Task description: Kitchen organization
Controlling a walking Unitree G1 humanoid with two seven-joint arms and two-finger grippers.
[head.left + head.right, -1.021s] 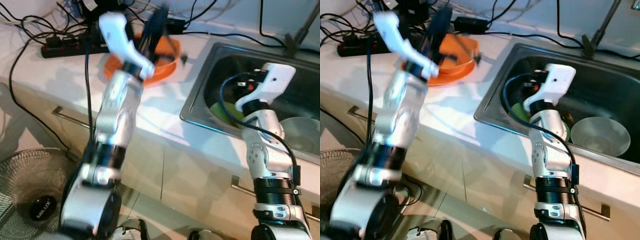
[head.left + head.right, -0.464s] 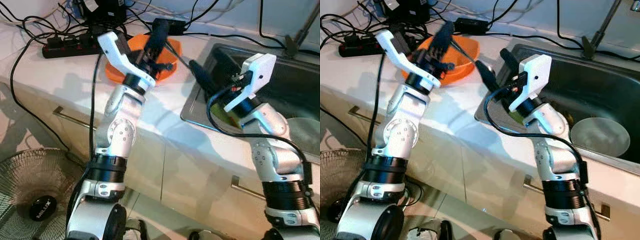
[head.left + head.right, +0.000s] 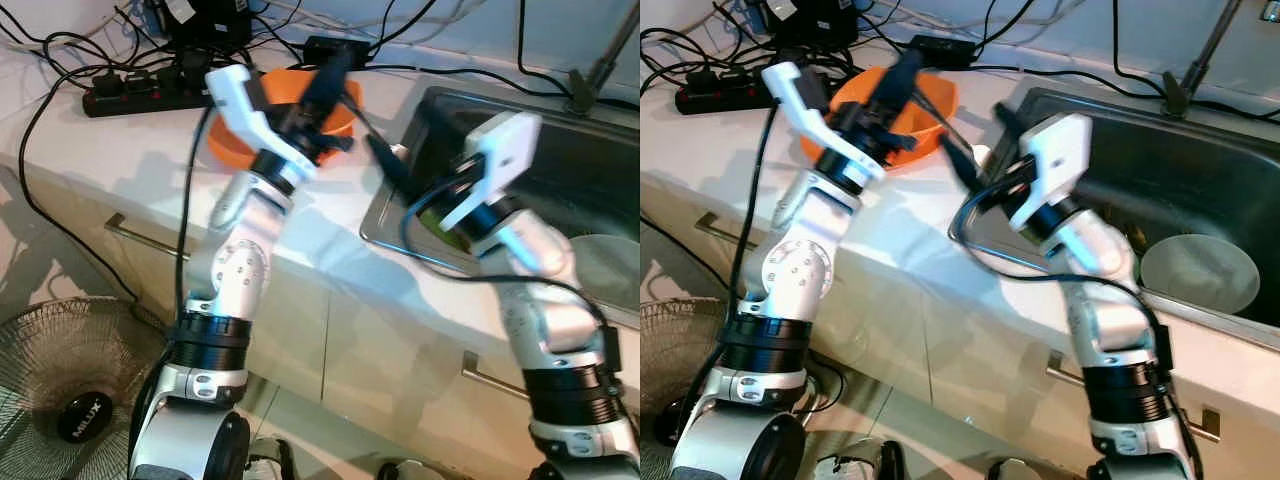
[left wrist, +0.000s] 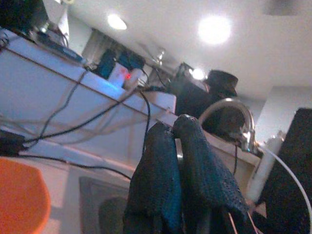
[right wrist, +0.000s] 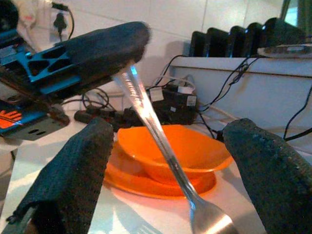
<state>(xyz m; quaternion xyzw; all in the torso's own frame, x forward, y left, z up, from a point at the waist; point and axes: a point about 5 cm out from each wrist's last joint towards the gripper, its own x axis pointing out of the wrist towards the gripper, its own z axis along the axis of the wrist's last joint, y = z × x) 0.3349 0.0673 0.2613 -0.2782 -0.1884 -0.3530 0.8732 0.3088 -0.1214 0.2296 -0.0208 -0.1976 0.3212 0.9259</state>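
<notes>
Holding a fork (image 5: 163,141) in shut jaws, left gripper (image 5: 127,36) over orange bowl (image 5: 173,151), right gripper (image 5: 165,165) at 3 o'clock, jaws wide.

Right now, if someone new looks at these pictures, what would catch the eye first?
A shiny metal fork held in the shut left hand, above the bright orange bowl on its orange plate on the white counter. The right hand waits open around the fork. To the right lies a steel sink.
</notes>
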